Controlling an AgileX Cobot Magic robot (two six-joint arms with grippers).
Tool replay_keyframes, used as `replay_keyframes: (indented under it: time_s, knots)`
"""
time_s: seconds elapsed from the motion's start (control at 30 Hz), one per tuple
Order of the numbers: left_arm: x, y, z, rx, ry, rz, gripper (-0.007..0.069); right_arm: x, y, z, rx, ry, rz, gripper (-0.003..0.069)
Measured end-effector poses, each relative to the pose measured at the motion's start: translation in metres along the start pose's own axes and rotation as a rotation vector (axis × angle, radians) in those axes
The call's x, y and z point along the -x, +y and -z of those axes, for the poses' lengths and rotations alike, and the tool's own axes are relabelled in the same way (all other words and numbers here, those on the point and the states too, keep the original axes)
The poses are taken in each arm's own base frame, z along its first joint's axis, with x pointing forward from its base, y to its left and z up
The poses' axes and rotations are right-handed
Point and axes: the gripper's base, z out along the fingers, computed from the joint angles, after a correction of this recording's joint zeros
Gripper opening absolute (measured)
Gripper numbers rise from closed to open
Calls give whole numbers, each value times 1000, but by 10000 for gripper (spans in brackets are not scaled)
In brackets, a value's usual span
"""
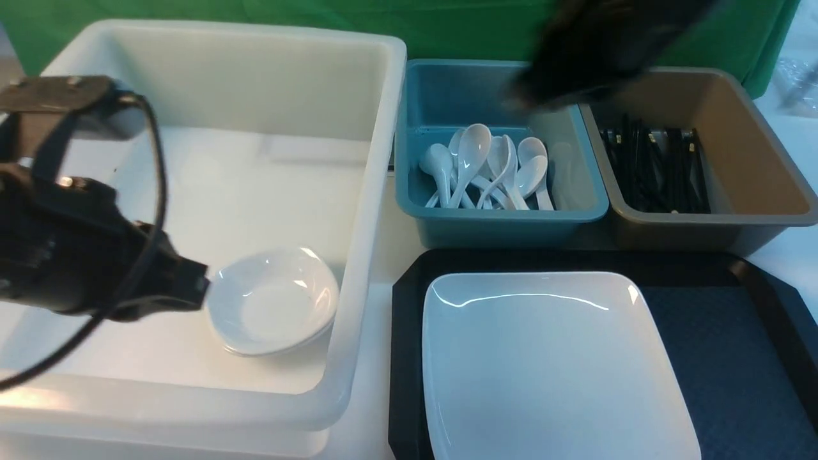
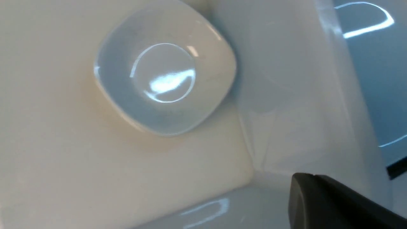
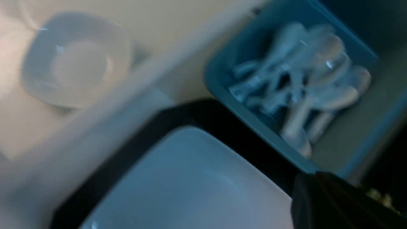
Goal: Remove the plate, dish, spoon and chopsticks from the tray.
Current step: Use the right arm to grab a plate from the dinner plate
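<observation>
- Plate (image 1: pixel 549 364) on tray (image 1: pixel 735 358), left half.
- Dish (image 1: pixel 275 300) in tub (image 1: pixel 358 191) left of tray; your L end effector (image 1: pixel 195 287) beside it, can't tell if spread or pressed.
- Spoons (image 1: pixel 492 166) in teal bin (image 1: pixel 498 220), chopsticks (image 1: pixel 658 169) in tan bin (image 1: pixel 754 160), behind tray; R end effector (image 1: pixel 562 83) blurred above, can't tell either.

backdrop: green cloth (image 1: pixel 447 29) across the rear | surface: white tabletop (image 1: pixel 783 259), right edge | light: bright, even

My front camera sits between my 2 arms, looking forward and down over the white tub (image 1: pixel 377 160), tray (image 1: pixel 735 358) and plate (image 1: pixel 549 364). My left wrist camera peers close into the tub at the small dish (image 1: pixel 271 300). My right wrist camera, blurred, looks down from farther off. All 3 views share that dish.
</observation>
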Motion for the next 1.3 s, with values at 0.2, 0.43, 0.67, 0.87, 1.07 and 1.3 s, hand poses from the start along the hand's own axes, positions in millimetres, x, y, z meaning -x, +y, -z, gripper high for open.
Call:
replay_keyframes:
  time_s: [0.2,0.43,0.67,0.87,1.07,1.3]
  knots:
    - [0,-33,-17,-90,29,-97,3,-77,-52,-6,-28,181,-241,27]
    - [-2,-64,-41,-161,72,-193,3,-191,-41,-62,102,349,-551,111]
    - [-4,-77,-60,-181,107,-232,3,-249,-13,-113,172,337,-779,475]
    - [-2,-76,-61,-164,89,-247,3,-261,-7,-136,182,344,-881,561]
    - [-2,-76,-61,-162,87,-249,3,-261,-8,-148,185,340,-897,485]
    - [-1,-76,-61,-161,84,-250,3,-261,-8,-155,193,343,-905,231]
